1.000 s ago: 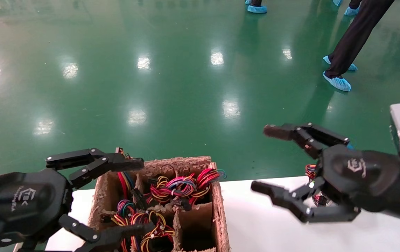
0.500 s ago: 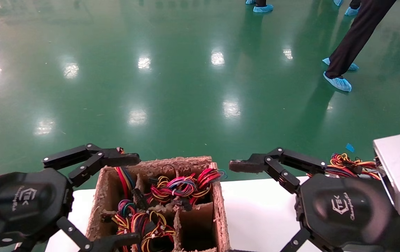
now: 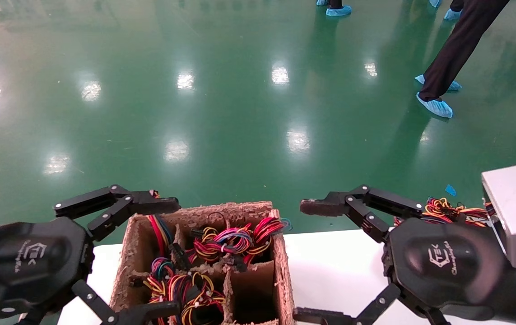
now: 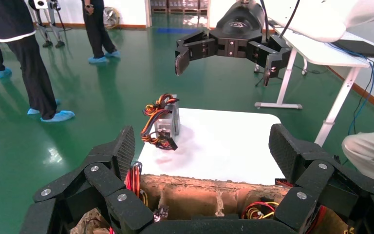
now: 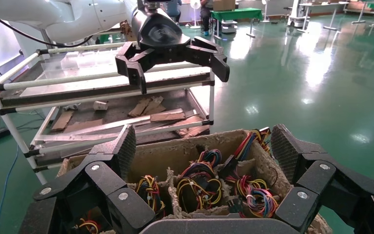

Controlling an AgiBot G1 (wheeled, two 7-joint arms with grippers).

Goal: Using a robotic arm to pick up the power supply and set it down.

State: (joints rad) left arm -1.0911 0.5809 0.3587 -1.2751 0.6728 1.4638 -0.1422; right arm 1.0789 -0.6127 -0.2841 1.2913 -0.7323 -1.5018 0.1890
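The power supply (image 4: 169, 121), a small silver-grey box with a curly yellow-red-orange-black wire bundle (image 3: 447, 210), stands near the far edge of the white table (image 3: 330, 271). In the head view only its wires show, behind my right arm. My right gripper (image 3: 302, 261) hangs open and empty above the table, apart from the power supply and nearer to me; the left wrist view shows the right gripper (image 4: 226, 63) wide open in the air. My left gripper (image 3: 173, 257) is open over the left side of the cardboard box (image 3: 280, 262), holding nothing.
The divided cardboard box (image 5: 185, 146) holds several coloured wire bundles (image 3: 226, 241); one near compartment (image 3: 251, 291) looks empty. A metal rack (image 5: 102, 87) stands behind my left arm. People in blue shoe covers (image 3: 436, 106) stand on the green floor. A white desk (image 4: 321, 53) stands past the table.
My right gripper has drawn back from the power supply toward me and stayed open, uncovering the wire bundle. My left gripper has barely moved.
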